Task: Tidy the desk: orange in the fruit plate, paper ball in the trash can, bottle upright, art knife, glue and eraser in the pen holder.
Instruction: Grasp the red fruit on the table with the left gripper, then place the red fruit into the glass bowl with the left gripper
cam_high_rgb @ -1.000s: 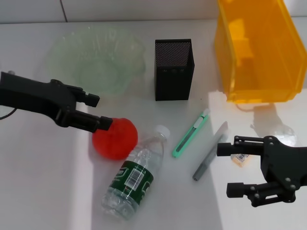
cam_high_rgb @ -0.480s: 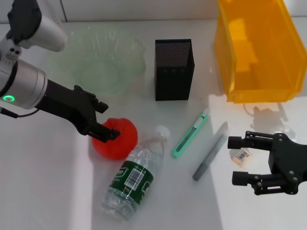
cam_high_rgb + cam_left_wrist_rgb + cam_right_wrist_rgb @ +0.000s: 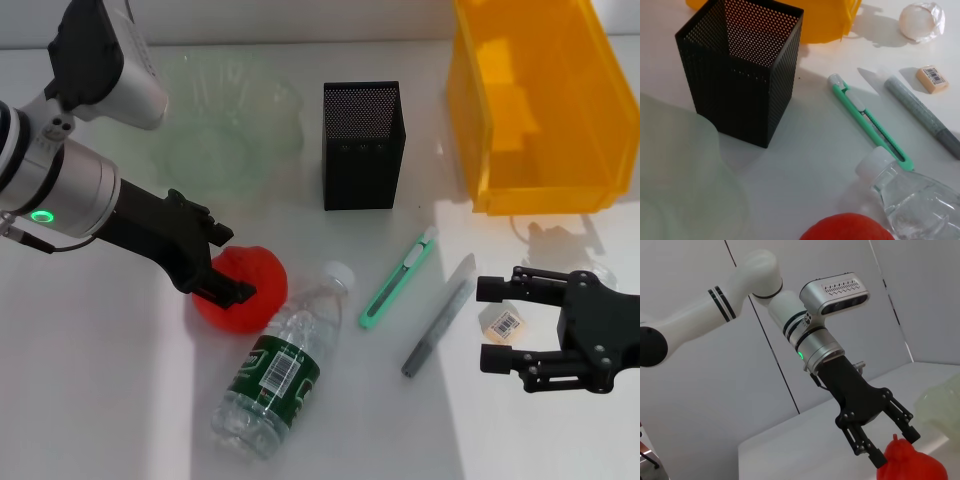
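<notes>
The left tool, fingers spread wide, straddles the orange without gripping it.

One orange; one bottle; one knife; one eraser; possibly one paper ball.

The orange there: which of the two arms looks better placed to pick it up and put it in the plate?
Left, most likely. The left gripper is already down at the orange, fingers open around it, and the fruit plate lies on that side. The right gripper hovers far off, by the eraser.
</notes>
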